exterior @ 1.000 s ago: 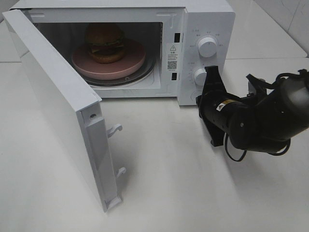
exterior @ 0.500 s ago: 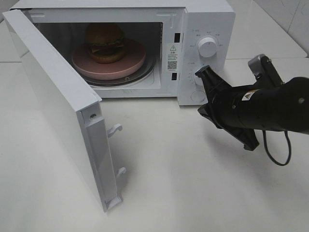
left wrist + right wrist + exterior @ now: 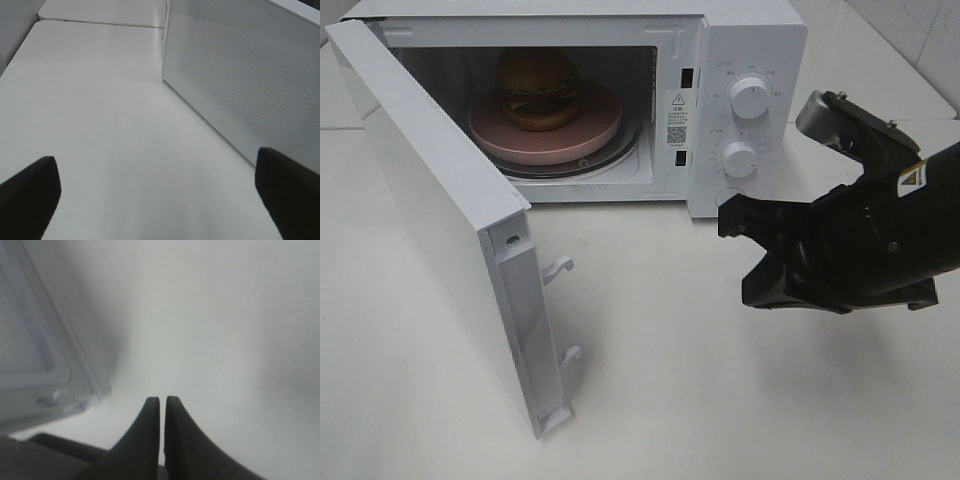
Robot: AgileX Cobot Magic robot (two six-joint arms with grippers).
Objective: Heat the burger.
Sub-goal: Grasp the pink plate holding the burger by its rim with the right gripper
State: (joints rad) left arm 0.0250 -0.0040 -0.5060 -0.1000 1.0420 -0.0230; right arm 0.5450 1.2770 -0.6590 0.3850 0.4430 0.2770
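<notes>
Left gripper (image 3: 155,167) first: its two fingers sit far apart and hold nothing. It waits over the table (image 3: 100,100) on the outer, dotted side of the door (image 3: 240,75), which looks like a stand-by spot for swinging that door closed. Only the left wrist view shows this; the high camera misses that gripper altogether.

Next, in the high view, the door (image 3: 430,200) stands wide open, its latch hooks pointing toward the room. Behind it, inside the microwave (image 3: 760,40), the burger (image 3: 538,88) sits upright on a pink plate (image 3: 595,135) on the turntable. Loading therefore looks done, and heating can't start until the door is shut. No wrist camera sees the burger.

Further right are the upper knob (image 3: 749,97) and lower knob (image 3: 738,158), neither touched.

Last, the right gripper (image 3: 728,220) hangs low in front of the control panel, below the lower knob and apart from it. The right wrist view settles its state: the fingers (image 3: 150,425) are pressed together on nothing, with a blurred door edge ahead. Closed like that, they'd serve as a blunt pusher.
</notes>
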